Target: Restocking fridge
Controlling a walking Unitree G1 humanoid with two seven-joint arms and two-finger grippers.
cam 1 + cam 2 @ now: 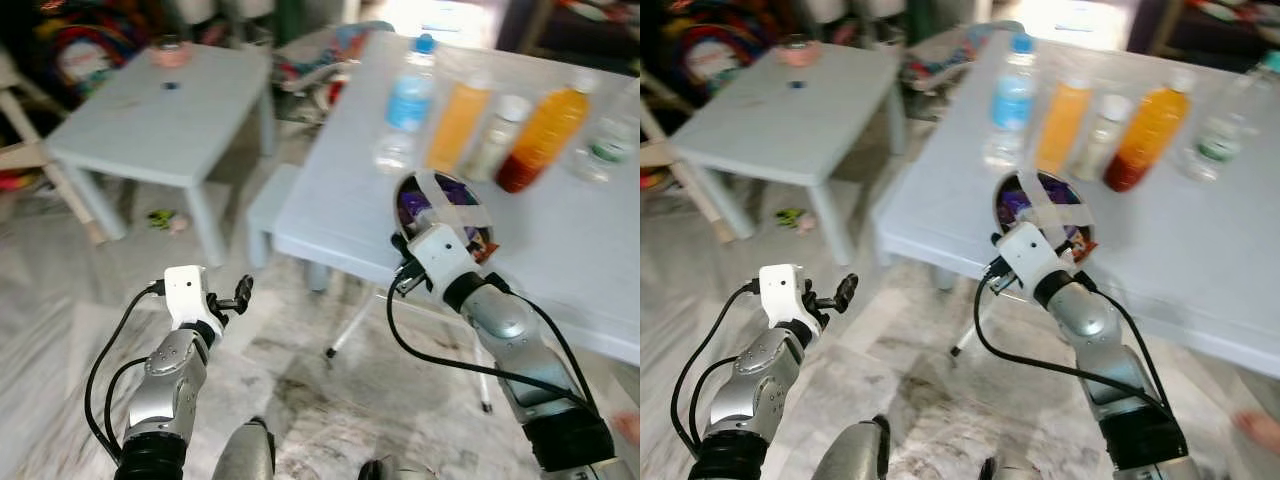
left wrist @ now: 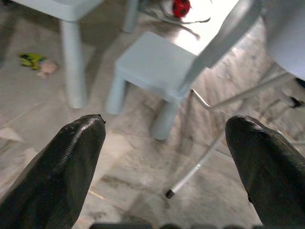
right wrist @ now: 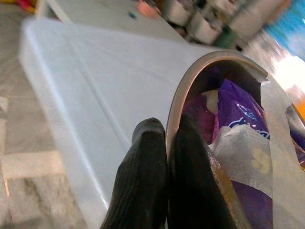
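The right hand [image 3: 164, 157] is clenched on the near rim of the bowl [image 1: 445, 205] at the surface [image 1: 560, 270] edge; bottles [image 1: 540, 140] stand beyond. Left hand [image 2: 162, 157], released, hangs lower beside it.

Both eye views were evenly lit by daylight, with a blown-out white patch at the far edge of the counter [image 1: 560, 230] behind the row of bottles [image 1: 455, 125]. Those bottles were smeared by motion blur, as was the clutter in the far corners. The floor [image 1: 300, 390] beneath the counter lay in soft shadow. In the left wrist view the black fingers [image 2: 62, 167] were soft and close. In the right wrist view the background dissolved into blur.
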